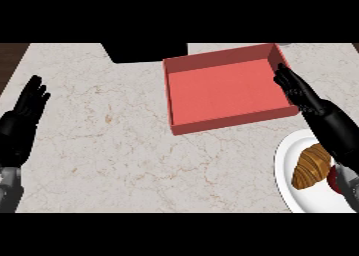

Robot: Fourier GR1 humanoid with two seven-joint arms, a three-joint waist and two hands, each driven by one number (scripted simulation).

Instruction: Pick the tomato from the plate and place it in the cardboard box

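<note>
A white plate lies at the right edge of the counter with a brown croissant on it. A small red patch of the tomato peeks out beside the croissant, mostly hidden under my right forearm. The shallow red cardboard box sits open at the back centre-right. My right hand is open, fingers straight, stretched over the box's right wall above the plate. My left hand rests open at the left edge, fingers up.
A black object stands at the back, just left of the box. Dark wood floor shows past the counter's left edge. Bare marble spreads between the left hand and the box.
</note>
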